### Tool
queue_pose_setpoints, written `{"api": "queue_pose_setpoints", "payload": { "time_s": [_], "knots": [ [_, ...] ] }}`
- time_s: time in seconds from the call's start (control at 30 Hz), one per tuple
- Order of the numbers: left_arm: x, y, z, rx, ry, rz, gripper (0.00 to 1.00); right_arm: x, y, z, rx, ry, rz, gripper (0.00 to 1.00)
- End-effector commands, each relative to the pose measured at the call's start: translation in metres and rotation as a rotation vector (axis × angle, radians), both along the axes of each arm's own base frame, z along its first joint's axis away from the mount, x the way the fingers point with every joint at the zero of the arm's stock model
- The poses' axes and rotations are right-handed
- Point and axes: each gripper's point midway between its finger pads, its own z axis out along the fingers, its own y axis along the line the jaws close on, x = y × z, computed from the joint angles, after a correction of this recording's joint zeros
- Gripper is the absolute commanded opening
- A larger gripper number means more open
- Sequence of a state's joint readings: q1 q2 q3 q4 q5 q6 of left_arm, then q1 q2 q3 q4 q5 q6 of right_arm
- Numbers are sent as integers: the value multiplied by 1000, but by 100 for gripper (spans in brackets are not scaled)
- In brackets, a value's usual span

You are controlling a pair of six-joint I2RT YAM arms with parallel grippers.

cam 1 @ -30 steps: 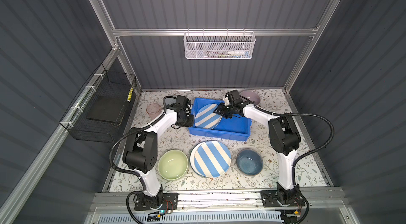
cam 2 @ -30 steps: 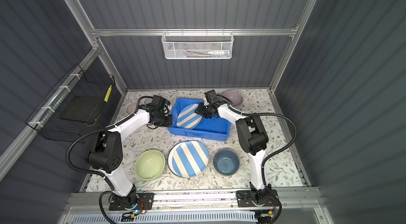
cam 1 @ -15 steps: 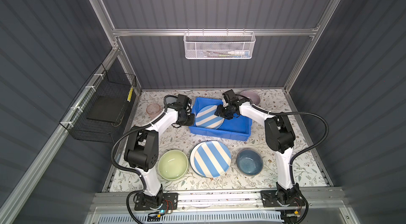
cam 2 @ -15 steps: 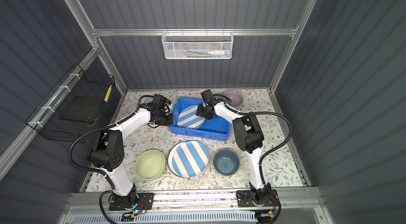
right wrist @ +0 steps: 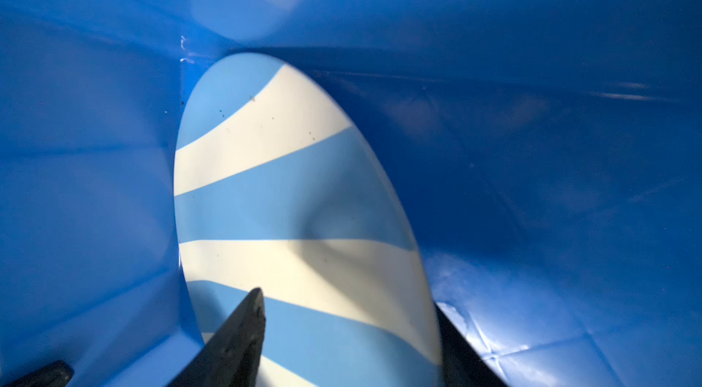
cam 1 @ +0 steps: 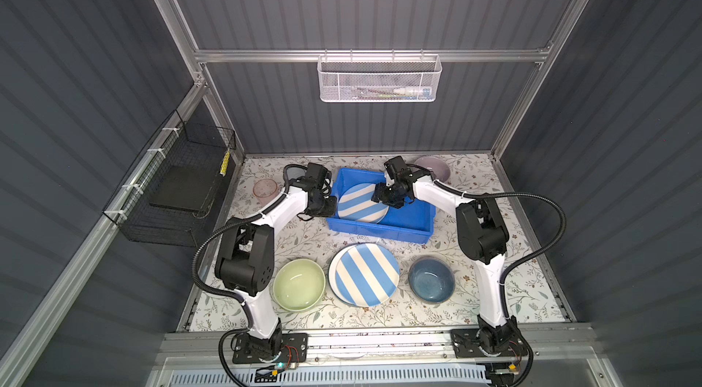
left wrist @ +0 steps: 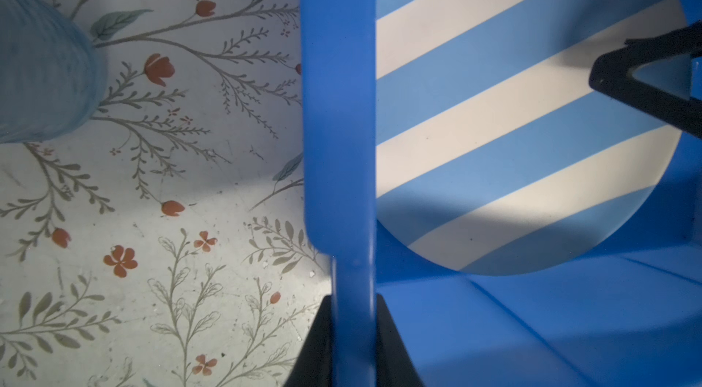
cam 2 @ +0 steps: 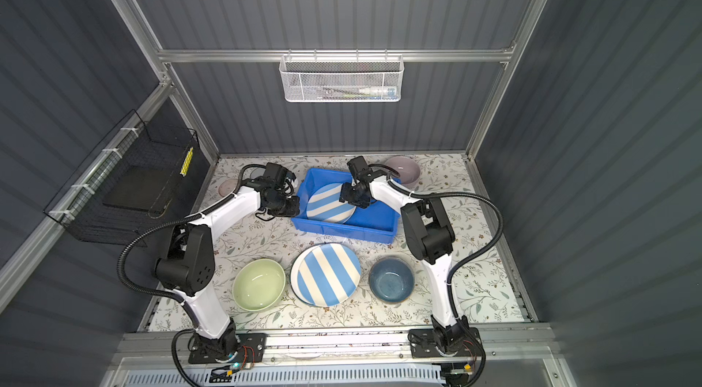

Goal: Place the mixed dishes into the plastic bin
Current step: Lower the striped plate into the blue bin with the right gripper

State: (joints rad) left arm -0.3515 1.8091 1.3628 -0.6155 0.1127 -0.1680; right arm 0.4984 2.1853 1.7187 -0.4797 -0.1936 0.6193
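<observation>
A blue-white striped plate (cam 1: 361, 203) (cam 2: 329, 203) leans inside the plastic bin (cam 1: 402, 227) (cam 2: 372, 222), one edge against the bin's left wall. My right gripper (cam 1: 381, 197) (right wrist: 349, 309) is open and straddles the plate's (right wrist: 288, 184) right edge, one finger over its face and one behind it. My left gripper (cam 1: 329, 206) (left wrist: 353, 305) is shut on the bin's left rim (left wrist: 338, 100). On the mat in front stand a green bowl (cam 1: 299, 284), a stack of striped plates (cam 1: 366, 275) and a blue bowl (cam 1: 432, 279).
A pink bowl (cam 1: 433, 168) sits behind the bin at the right, a pink tumbler (cam 1: 264, 188) at the far left. A blue tumbler (left wrist: 38, 70) stands near my left gripper. A white mesh basket (cam 1: 380, 79) hangs on the back wall, a black wire basket (cam 1: 178, 191) on the left wall.
My right gripper's jaws have spread apart around the plate's edge, and it has moved slightly down. The left gripper has kept its hold on the bin's rim.
</observation>
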Motion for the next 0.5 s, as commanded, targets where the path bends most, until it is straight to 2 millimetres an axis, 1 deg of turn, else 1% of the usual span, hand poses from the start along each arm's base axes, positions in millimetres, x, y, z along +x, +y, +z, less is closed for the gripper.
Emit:
{"api": "queue_pose_setpoints", "payload": {
  "time_s": [0.0, 0.33, 0.47],
  "knots": [
    [6, -2, 11, -14, -25, 9, 19, 0, 1, -9, -26, 3, 16, 64],
    [5, 0, 11, -9, -30, 17, 19, -3, -3, -20, -40, 12, 15, 66],
    [6, 1, 14, -9, -37, 20, 20, -4, -3, -21, -41, 14, 18, 67]
  ]
}}
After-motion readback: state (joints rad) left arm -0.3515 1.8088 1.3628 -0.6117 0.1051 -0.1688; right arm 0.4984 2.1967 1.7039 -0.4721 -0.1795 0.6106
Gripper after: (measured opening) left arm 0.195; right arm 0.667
